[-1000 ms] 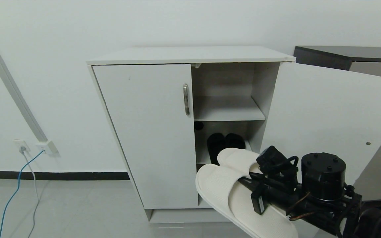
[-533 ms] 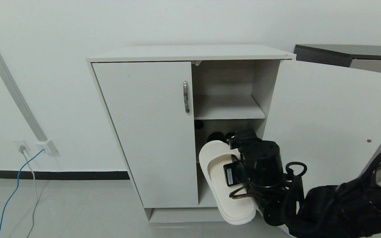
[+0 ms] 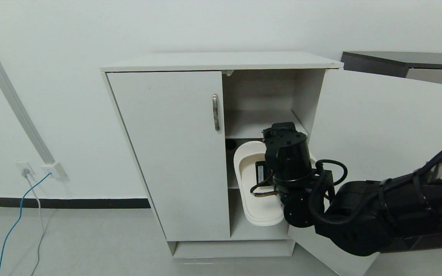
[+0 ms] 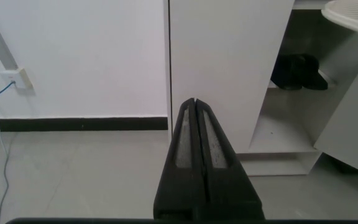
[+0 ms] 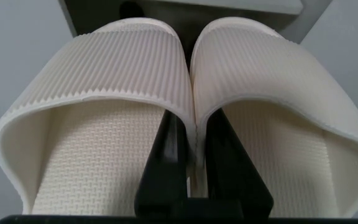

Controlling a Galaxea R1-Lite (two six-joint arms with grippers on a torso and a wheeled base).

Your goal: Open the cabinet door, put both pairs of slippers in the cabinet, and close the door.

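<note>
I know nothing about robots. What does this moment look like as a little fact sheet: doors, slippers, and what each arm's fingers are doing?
cabinet: white, two doors
left door: closed
right door: swung open
white slippers: pair held side by side at the open half, toes pointing in
black slippers: on a shelf inside, above the bottom compartment
right gripper: fingers shut on the white slippers' inner edges
left gripper: fingers shut, holding nothing, above the floor in front of the cabinet
</note>
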